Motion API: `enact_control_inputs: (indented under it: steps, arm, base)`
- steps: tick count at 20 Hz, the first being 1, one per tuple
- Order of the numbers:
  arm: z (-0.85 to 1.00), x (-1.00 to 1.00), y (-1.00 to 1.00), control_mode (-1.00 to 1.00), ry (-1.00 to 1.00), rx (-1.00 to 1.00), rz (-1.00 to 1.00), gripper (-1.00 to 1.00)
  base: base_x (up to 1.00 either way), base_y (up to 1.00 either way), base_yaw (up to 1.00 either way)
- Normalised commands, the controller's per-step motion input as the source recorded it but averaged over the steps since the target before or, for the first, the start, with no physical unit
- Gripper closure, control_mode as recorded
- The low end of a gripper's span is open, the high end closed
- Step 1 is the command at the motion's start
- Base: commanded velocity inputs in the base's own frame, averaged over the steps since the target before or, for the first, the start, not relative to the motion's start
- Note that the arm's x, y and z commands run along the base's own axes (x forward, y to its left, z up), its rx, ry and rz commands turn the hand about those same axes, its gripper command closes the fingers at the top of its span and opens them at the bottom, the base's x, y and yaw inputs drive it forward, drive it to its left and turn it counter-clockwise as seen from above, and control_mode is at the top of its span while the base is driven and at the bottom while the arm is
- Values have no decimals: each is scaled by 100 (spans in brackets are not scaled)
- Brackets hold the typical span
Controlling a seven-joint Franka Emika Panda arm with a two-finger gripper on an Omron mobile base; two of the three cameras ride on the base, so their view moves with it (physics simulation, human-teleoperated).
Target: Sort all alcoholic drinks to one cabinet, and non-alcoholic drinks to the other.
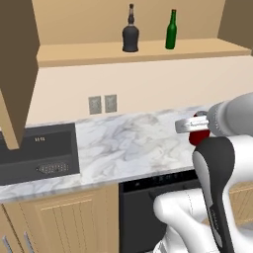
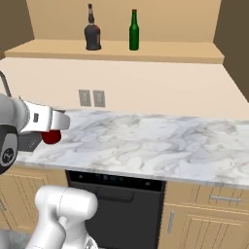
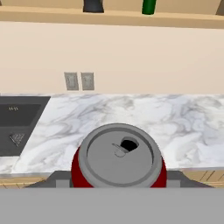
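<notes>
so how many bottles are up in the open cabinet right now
2. A black bottle stands on the cabinet shelf, and a green bottle stands to its right, apart from it. Cabinet parts outside the pictures could hold more.

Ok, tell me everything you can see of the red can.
The red can is a short cylinder with glossy red sides and a silver-grey top whose rim, pull tab and dark open mouth show in the hand view. It sits between the gripper's fingers, its top facing the camera, above the front of the marble counter. The fingers grip it and it is lifted off the counter.
</notes>
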Motion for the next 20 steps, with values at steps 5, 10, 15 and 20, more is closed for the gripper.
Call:
enact_control_inputs:
  steps: [5,10,15,20]
  arm:
    - [0,0,0,100,0,0,0,100]
    - [0,0,0,100,0,0,0,100]
    - [0,0,0,100,0,0,0,100]
    - [0,0,0,100,0,0,0,100]
  base:
    - [-36,0,0]
    - [-26,0,0]
    - [-26,0,0]
    - [-40,3,0]
